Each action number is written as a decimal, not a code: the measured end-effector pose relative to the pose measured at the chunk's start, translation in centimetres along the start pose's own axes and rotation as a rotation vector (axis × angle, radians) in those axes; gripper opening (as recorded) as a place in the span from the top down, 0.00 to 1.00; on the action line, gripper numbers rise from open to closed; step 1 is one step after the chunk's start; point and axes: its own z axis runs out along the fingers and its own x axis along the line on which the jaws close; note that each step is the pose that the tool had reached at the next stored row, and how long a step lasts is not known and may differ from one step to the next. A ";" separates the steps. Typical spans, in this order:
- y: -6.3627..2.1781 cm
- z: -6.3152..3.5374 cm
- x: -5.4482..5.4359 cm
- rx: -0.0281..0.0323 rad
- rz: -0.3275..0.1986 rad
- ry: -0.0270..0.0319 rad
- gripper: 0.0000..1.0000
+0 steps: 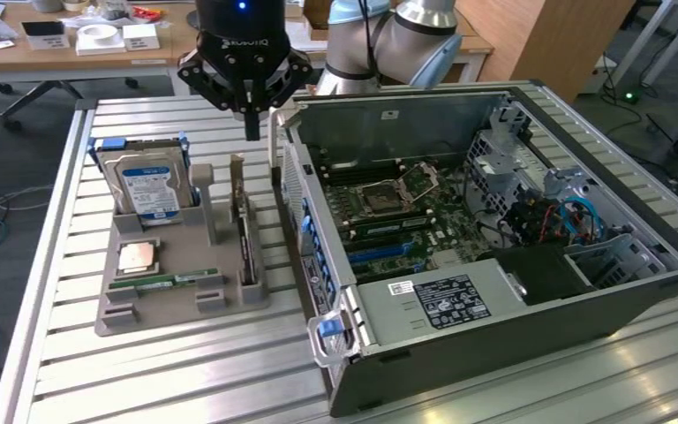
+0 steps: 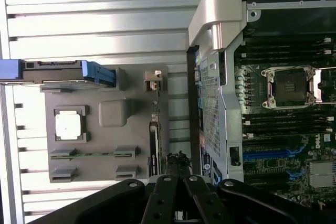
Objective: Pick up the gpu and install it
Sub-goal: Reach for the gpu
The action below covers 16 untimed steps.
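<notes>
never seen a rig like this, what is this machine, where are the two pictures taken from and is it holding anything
A robot arm ending in a gripper, a two-fingered claw. One picture is from a camera beside the scene, the other from the arm's wrist, looking down. On the slatted table sit an open computer case and a grey tray with a hard drive, a processor chip, a memory stick and the gpu, a thin card on edge. The gripper is shut, empty, hovering above the gpu.
</notes>
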 end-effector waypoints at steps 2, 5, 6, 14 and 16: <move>-0.06 -0.01 0.2 0.0000 0.000 0.0000 0.89; -0.16 -0.02 0.6 0.0000 0.000 0.0001 0.89; -0.20 -0.02 0.7 0.0001 0.000 0.0001 0.89; -0.81 -0.06 1.3 0.0000 0.000 -0.0001 0.89; -0.83 -0.06 1.4 0.0001 0.000 0.0000 0.89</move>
